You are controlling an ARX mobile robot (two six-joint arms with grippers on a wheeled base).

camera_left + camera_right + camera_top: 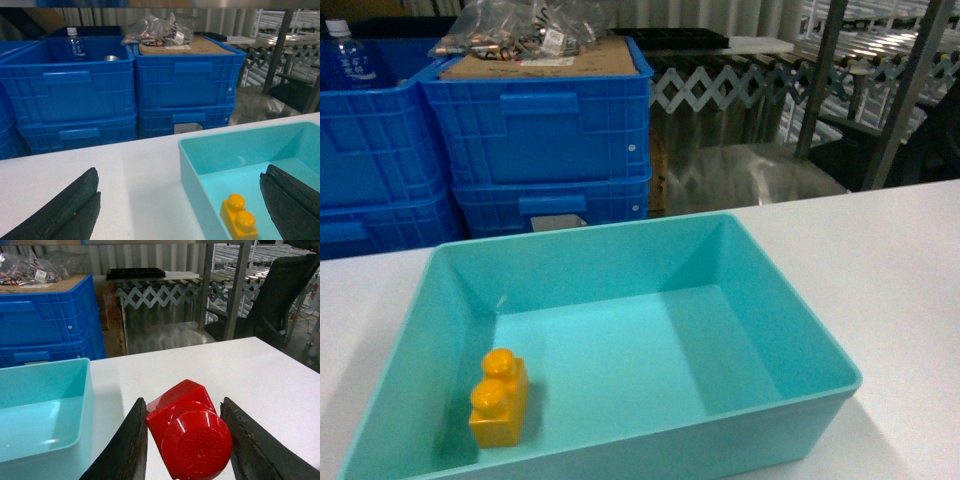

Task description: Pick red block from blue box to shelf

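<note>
The red block (187, 432) sits clamped between the two dark fingers of my right gripper (183, 407), its round stud turned toward the camera. It hangs over the white table (250, 375), just right of the blue box (45, 405). My left gripper (181, 172) is open and holds nothing; its fingers straddle the left wall of the blue box (192, 175). The head view shows the blue box (800, 300) without either gripper. Part of the steel shelf (910, 80) stands behind the table at the right, and the shelf (240, 290) also shows in the right wrist view.
An orange-yellow two-stud brick (499, 398) stands in the box's near left corner. Stacked royal-blue crates (545, 140) with a cardboard sheet and bagged parts line the far left side. A dark chair (285, 295) is beyond the table's right end.
</note>
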